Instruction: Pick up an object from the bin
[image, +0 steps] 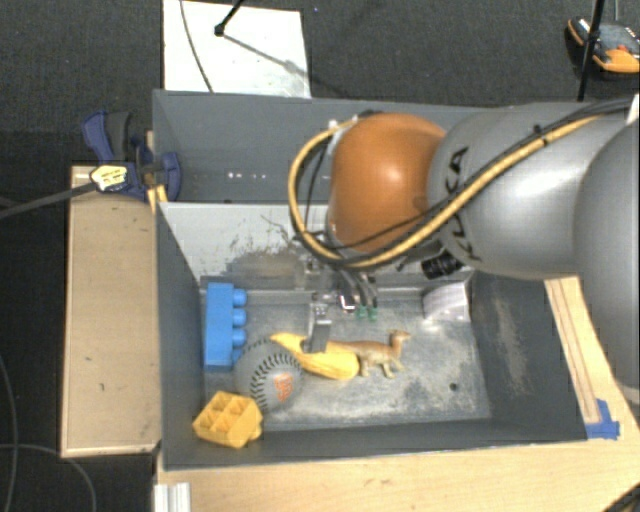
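My gripper hangs below the orange cover near the middle of the bin, one finger reaching down to just above the yellow banana. The banana lies on the bin floor, stem end pointing left. A small tan toy dinosaur stands right beside the banana's right end. A grey baseball with black stitching rests against the banana's left end.
A blue building block lies along the left wall, and a yellow block sits in the front left corner. A clear plastic piece lies at the back right. The arm covers the bin's back right.
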